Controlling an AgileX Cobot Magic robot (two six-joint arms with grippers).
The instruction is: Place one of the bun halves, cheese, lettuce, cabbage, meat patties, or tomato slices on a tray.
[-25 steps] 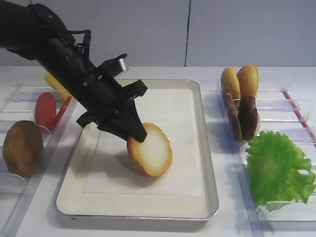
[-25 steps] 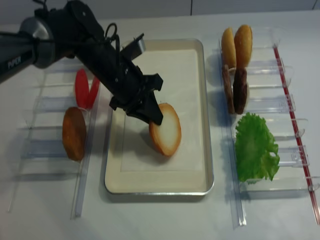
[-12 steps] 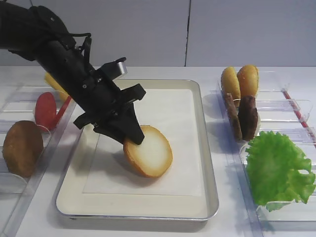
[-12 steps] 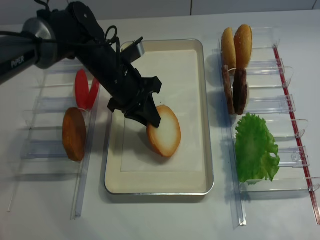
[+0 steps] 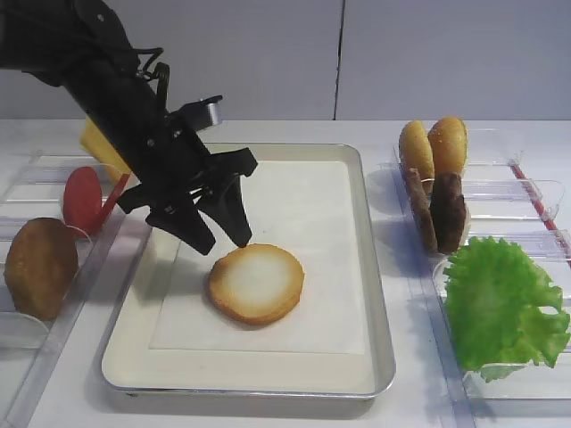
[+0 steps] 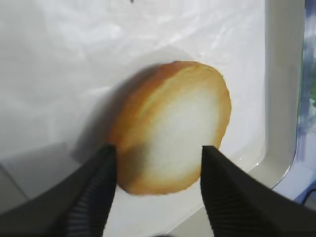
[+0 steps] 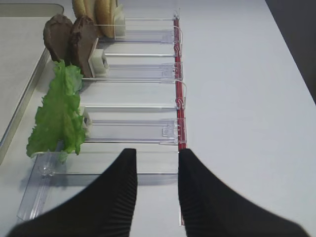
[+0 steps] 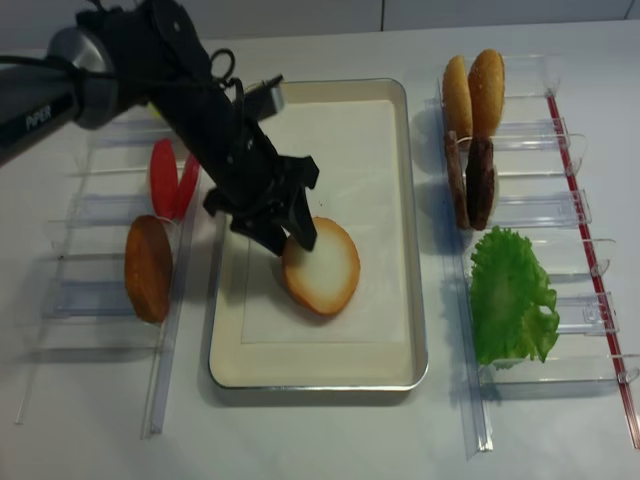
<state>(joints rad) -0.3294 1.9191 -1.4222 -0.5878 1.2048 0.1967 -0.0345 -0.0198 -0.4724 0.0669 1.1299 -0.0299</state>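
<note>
bun half (image 5: 256, 283) lies flat on the white paper liner (image 5: 294, 205) inside the tray (image 5: 375, 294), cut face up, pale centre with a toasted golden rim, sitting midway across the tray toward the near edge. left gripper (image 5: 219, 239) is just above and behind it, jaws spread wide, nothing between them; in the left wrist view the two ribbed fingers (image 6: 91, 190) straddle the bun's near edge with a gap on both sides, not clamping it. right gripper (image 7: 157, 190) is off to the right over bare tabletop next to the clear plastic bins (image 7: 133, 131), jaws apart with a narrow gap, holding nothing. right-side bins: two smaller golden-orange buns (image 5: 433, 147) standing on edge at the back, two meat patties (image 5: 437, 209) on edge just in front of them, then the lettuce (image 5: 500, 308) nearest the camera. left-side bins: a second bun half (image 5: 40, 267) on edge with its brown back showing, tomato slices (image 5: 85, 198) upright behind it, and the cheese (image 5: 100, 147) partly hidden behind the left arm. only the one bun half is on the tray.
</note>
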